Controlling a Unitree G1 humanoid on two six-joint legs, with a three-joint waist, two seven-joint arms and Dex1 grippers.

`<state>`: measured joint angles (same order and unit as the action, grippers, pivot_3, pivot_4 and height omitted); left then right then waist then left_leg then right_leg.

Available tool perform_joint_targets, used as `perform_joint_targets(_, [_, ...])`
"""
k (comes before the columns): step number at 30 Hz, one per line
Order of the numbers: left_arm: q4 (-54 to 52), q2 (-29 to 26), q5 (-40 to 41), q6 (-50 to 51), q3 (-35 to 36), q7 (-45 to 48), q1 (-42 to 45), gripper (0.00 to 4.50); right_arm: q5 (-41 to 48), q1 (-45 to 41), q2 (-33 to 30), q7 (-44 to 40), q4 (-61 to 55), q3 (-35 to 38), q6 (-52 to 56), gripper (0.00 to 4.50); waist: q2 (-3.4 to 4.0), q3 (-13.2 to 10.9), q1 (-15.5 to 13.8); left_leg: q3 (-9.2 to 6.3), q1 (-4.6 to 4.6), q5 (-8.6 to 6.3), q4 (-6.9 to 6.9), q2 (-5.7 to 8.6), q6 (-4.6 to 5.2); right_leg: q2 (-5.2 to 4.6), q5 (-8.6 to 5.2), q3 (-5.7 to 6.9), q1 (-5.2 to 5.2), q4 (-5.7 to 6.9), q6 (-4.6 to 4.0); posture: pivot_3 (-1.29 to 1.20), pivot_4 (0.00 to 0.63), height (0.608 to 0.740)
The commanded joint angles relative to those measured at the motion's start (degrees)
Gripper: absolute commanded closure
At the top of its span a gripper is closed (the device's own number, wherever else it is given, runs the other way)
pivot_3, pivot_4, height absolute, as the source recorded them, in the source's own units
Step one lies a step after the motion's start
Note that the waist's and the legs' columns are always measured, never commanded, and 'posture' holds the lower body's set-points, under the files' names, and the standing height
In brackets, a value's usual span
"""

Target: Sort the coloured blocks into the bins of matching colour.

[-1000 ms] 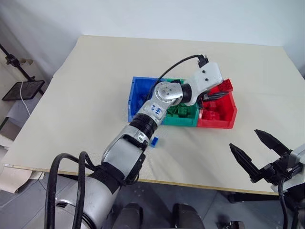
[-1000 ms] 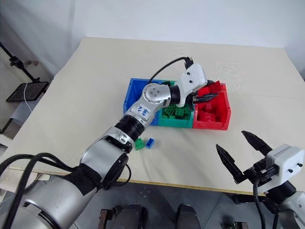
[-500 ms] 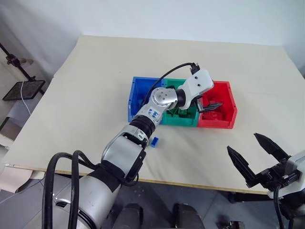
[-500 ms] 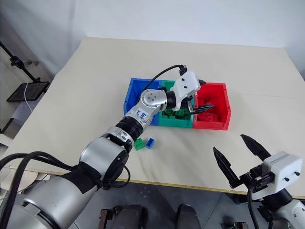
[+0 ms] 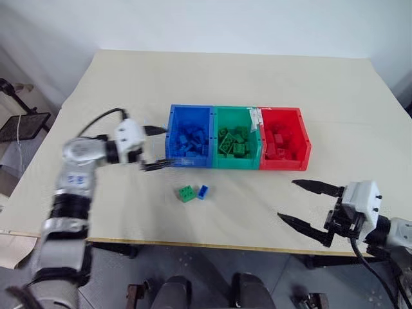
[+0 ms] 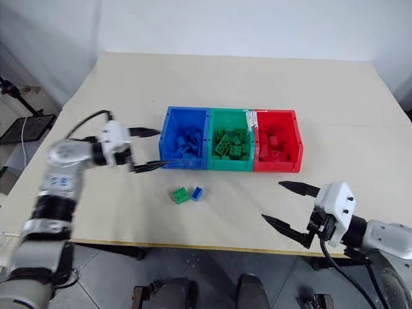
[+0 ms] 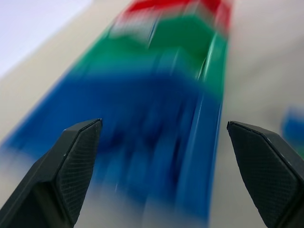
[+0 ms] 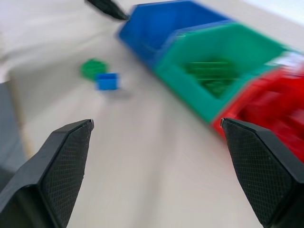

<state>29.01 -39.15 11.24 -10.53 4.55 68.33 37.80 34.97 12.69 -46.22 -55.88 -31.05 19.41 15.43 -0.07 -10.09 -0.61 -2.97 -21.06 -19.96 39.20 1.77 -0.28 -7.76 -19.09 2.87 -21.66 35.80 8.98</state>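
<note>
Three joined bins stand mid-table: a blue bin (image 5: 189, 136), a green bin (image 5: 235, 138) and a red bin (image 5: 284, 139), each holding several blocks of its own colour. A green block (image 5: 187, 193) and a small blue block (image 5: 203, 191) lie side by side on the table in front of the blue bin. My left gripper (image 5: 154, 148) is open and empty, just left of the blue bin's outer wall, pointing at it. My right gripper (image 5: 308, 206) is open and empty near the table's front right edge, right of the loose blocks.
The beige table (image 5: 129, 90) spreads wide behind and to the left of the bins. A black stand with a tray (image 5: 22, 119) is off the table's left side. The table's front edge (image 5: 212, 243) runs close below the loose blocks.
My left arm swung from over the red bin far to the left, to beside the blue bin, and its fingers opened. The right gripper turned inward. The camera view shifted a little.
</note>
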Motion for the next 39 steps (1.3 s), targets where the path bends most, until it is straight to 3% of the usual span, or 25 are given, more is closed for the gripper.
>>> perform_joint_targets(1, [-4.8,-3.4,4.2,2.0,2.4,3.9,-5.4,0.02,-1.5,-2.6,-1.1,-2.6,1.6,-1.9,-1.8,0.00,0.00,0.0,-0.7,0.00,0.00,0.00,0.02,0.02,0.00,-0.02,0.00,0.00,0.01,0.00,0.00,0.00,0.150,0.740])
perform_joint_targets(4, [-5.3,-6.1,3.1,1.9,2.3,4.8,-10.5,0.02,-3.6,-4.3,-1.4,-4.1,3.8,-3.6,-3.0,0.00,-0.01,0.0,-0.7,-0.02,-0.02,0.00,0.07,0.02,0.00,-0.06,0.01,0.01,0.04,-0.03,0.01,0.00,0.150,0.740])
perform_joint_targets(6, [-11.9,-5.9,3.9,5.1,0.1,5.2,-11.8,0.02,-3.9,-3.8,-1.3,-4.6,4.0,-3.3,-3.3,0.00,-0.01,0.0,-1.0,-0.08,-0.04,0.00,0.06,0.03,0.00,-0.05,0.01,0.05,0.04,-0.01,0.01,0.00,0.150,0.740])
perform_joint_targets(11, [-28.1,-4.6,1.9,12.1,-7.7,4.6,-11.2,0.02,-4.0,-2.2,-1.3,-4.9,4.0,-1.4,-2.6,0.00,-0.02,0.0,-1.3,-0.28,-0.12,0.00,0.15,0.01,0.01,-0.19,0.01,0.07,0.14,0.00,0.02,0.00,0.150,0.740])
perform_joint_targets(14, [-32.6,-3.4,-1.0,16.0,-12.0,2.5,-9.0,0.02,-3.8,-1.7,-1.2,-4.6,3.5,-1.1,-2.1,0.00,-0.01,0.0,-0.8,-0.26,-0.11,0.00,0.12,0.19,0.01,-0.15,0.01,0.08,0.14,-0.01,0.02,0.00,0.150,0.740])
perform_joint_targets(21, [-23.9,4.6,-8.6,14.9,-22.6,1.1,0.7,0.02,-2.0,1.5,-2.0,-4.2,-0.3,-0.3,1.9,0.00,-0.01,0.0,-0.8,-0.15,-0.06,0.00,0.10,0.14,0.01,-0.04,0.01,0.04,0.12,0.00,0.02,0.00,0.150,0.740])
perform_joint_targets(25, [-16.4,10.6,-10.9,13.0,-25.3,-0.5,5.5,0.02,-1.5,3.1,-1.4,-2.8,-3.0,0.7,3.4,0.00,-0.01,0.0,-1.0,-0.15,-0.13,0.01,0.14,0.17,0.02,-0.04,0.01,0.07,0.12,-0.04,0.02,0.00,0.150,0.740])
perform_joint_targets(29, [-12.4,12.0,-13.7,10.4,-26.8,-1.4,7.2,0.02,-1.4,5.0,-0.7,-1.0,-5.1,1.6,4.1,0.00,-0.02,0.0,-0.8,-0.16,-0.12,0.00,0.13,0.17,0.02,-0.05,0.02,0.07,0.12,-0.04,0.03,0.00,0.150,0.740])
perform_joint_targets(32, [-11.9,11.4,-14.4,10.5,-27.3,-0.1,7.4,0.58,-1.3,6.2,-0.3,0.1,-6.1,2.0,4.4,0.00,-0.02,0.0,-0.7,-0.13,-0.08,0.00,0.07,0.13,0.02,-0.02,0.02,0.07,0.09,-0.04,0.03,0.00,0.150,0.740])
perform_joint_targets(39, [-11.3,10.6,-15.6,10.5,-28.3,3.3,8.6,2.78,-1.3,7.7,0.1,1.4,-7.5,2.0,4.8,0.00,-0.02,0.0,-1.0,-0.15,-0.11,0.01,0.11,0.15,0.02,-0.04,0.02,0.06,0.10,-0.04,0.03,0.00,0.150,0.740])
